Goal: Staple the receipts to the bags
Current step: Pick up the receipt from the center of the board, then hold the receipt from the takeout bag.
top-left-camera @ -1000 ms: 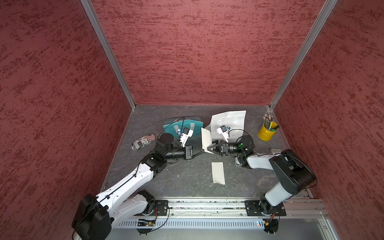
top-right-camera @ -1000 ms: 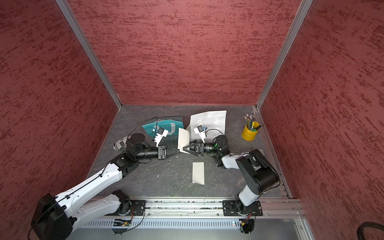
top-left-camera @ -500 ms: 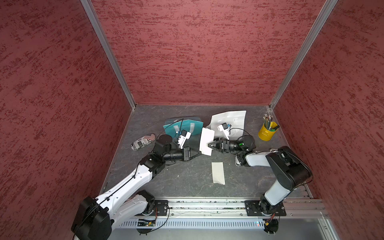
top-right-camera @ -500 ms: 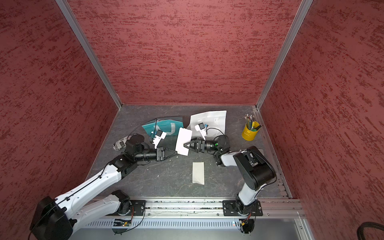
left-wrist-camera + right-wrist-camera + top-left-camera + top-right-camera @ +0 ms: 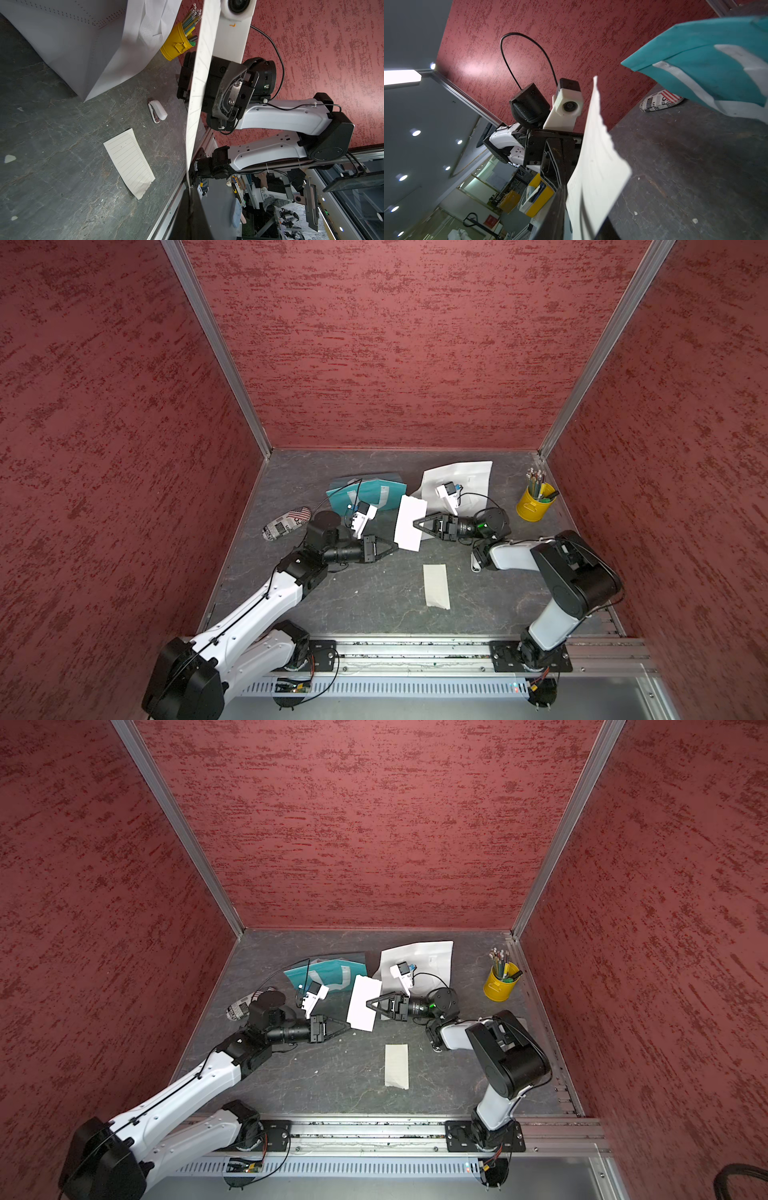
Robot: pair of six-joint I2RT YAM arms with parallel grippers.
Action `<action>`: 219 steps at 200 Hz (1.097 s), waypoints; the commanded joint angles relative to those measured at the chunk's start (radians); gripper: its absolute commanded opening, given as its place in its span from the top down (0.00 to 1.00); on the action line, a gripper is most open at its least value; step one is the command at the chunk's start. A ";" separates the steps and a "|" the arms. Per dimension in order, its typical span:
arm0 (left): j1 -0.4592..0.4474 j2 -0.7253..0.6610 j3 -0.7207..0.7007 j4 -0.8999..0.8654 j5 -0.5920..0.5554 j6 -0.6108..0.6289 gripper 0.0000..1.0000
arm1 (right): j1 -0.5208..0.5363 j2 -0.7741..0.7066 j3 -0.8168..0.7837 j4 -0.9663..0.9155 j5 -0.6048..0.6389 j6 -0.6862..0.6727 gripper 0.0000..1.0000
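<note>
One receipt point(image 5: 409, 522) hangs upright over the table's middle, held from both sides. My left gripper point(image 5: 394, 546) is shut on its near lower corner, and the paper's edge runs between the dark fingers in the left wrist view point(image 5: 192, 116). From the opposite side my right gripper point(image 5: 415, 522) is closing on the receipt's right edge, with the sheet point(image 5: 596, 166) between its fingers. A second receipt point(image 5: 436, 585) lies flat nearer the front. The teal bag point(image 5: 370, 491) and the white bag point(image 5: 461, 477) lie flat behind the grippers. The small white stapler point(image 5: 158, 111) lies on the table beside the right arm.
A yellow pencil cup point(image 5: 534, 502) stands at the back right. A newsprint-patterned pouch point(image 5: 286, 522) lies at the left by the wall. Red walls enclose three sides, and a metal rail point(image 5: 415, 649) runs along the front edge.
My right gripper moved slightly up and back at the receipt's edge and went from wide open to nearly shut on it. My left gripper kept its hold on the receipt.
</note>
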 commanded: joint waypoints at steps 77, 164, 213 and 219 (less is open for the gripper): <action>0.173 -0.005 0.510 -0.633 -0.140 0.524 0.00 | -0.004 -0.236 0.101 -0.791 0.305 -0.792 1.00; 0.246 0.274 0.839 -0.710 -0.244 1.212 0.04 | 0.064 -0.106 0.278 -0.958 0.307 -1.066 1.00; 0.288 0.426 0.890 -0.710 -0.127 1.308 0.20 | 0.103 -0.007 0.368 -1.046 0.329 -1.152 1.00; 0.288 0.441 0.891 -0.715 -0.113 1.318 0.23 | 0.104 0.004 0.374 -1.044 0.331 -1.150 1.00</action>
